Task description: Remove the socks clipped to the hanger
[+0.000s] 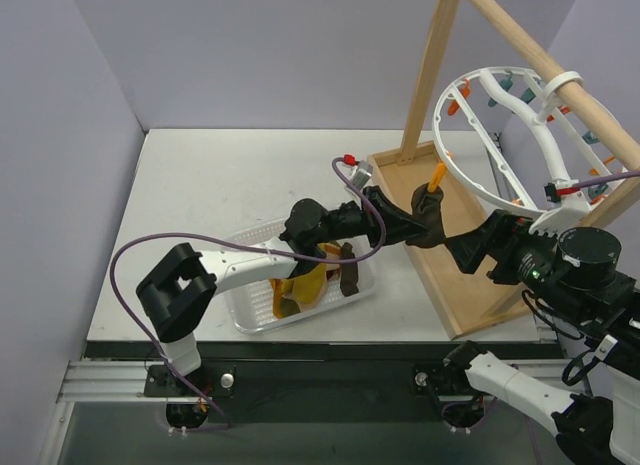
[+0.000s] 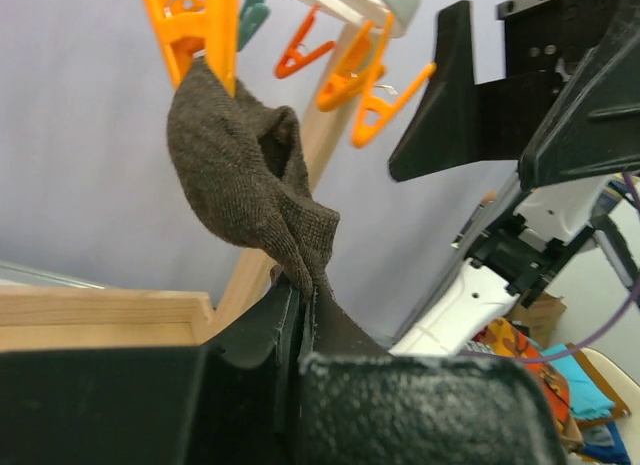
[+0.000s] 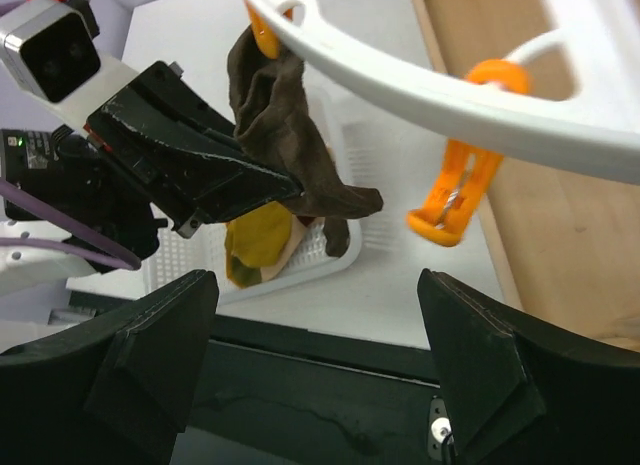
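A dark brown sock [image 2: 245,170] hangs from an orange clip [image 2: 200,30] on the white hanger [image 1: 497,135]. My left gripper [image 2: 303,290] is shut on that sock's lower end, just below the clip [image 1: 437,175]. In the right wrist view the same sock [image 3: 285,115] droops from the hanger's ring [image 3: 420,95], with the left gripper [image 3: 280,190] clamped on it. My right gripper [image 3: 320,330] stands open beside the sock, with nothing between its fingers; from above it [image 1: 452,241] sits just right of the left gripper [image 1: 422,220].
A white basket [image 1: 250,310] on the table holds a mustard-yellow sock [image 1: 300,285] and a dark one [image 1: 349,273]. An empty orange clip [image 3: 455,195] hangs from the ring. The wooden pole frame [image 1: 425,80] and its tray base [image 1: 455,255] stand at the right.
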Motion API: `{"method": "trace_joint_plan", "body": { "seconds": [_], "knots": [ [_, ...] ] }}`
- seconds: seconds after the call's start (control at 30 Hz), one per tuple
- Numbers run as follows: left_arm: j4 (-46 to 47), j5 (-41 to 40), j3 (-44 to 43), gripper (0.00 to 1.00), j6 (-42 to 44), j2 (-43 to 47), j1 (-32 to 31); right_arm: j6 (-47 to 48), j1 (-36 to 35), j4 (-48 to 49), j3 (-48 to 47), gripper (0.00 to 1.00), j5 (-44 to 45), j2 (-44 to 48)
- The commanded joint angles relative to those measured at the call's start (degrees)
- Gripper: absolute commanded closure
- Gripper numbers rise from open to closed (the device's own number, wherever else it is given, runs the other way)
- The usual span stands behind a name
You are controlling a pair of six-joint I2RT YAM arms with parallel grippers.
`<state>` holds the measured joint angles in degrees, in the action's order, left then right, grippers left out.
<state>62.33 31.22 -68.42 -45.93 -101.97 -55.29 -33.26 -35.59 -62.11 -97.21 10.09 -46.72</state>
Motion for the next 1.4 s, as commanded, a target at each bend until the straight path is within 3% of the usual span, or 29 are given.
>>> {"method": "trace_joint_plan", "body": {
  "seconds": [0.0,0.1,0.37,0.53,0.73,1.2,1.3,1.37],
  "knots": [
    [1.3,3.5,0.2,1.0,-2.4,3.1,-1.1,1.6,0.1,0.0,-0.1,0.16,-9.7,-2.8],
    [0.8,3.8,0.7,1.0,-2.7,4.0,-1.8,2.8,0.1,0.1,0.1,0.15,-13.3,-3.3],
    [-1.8,4.0,2.9,1.0,-2.4,6.5,-4.5,-2.6,0.1,6.2,3.0,0.16,-1.0,-0.8],
    [-4.1,4.8,2.9,1.0,-3.5,7.4,-5.4,-4.5,0.1,11.3,4.3,0.19,0.4,-1.6],
    [-2.8,4.9,3.4,1.0,-6.1,7.0,-6.8,-6.0,0.1,18.5,8.0,0.21,2.0,-0.5],
    [2.5,5.3,1.5,1.0,-11.5,3.9,-9.4,-7.0,0.1,21.6,15.4,0.3,6.6,4.9],
    [-3.4,2.9,1.2,1.0,-6.4,5.6,-10.5,-7.2,0.1,21.1,15.1,0.3,6.4,5.1],
    [-14.3,0.2,0.4,1.0,1.0,7.0,-11.7,-7.1,0.1,19.3,13.6,0.28,6.2,3.7]
  ]
}}
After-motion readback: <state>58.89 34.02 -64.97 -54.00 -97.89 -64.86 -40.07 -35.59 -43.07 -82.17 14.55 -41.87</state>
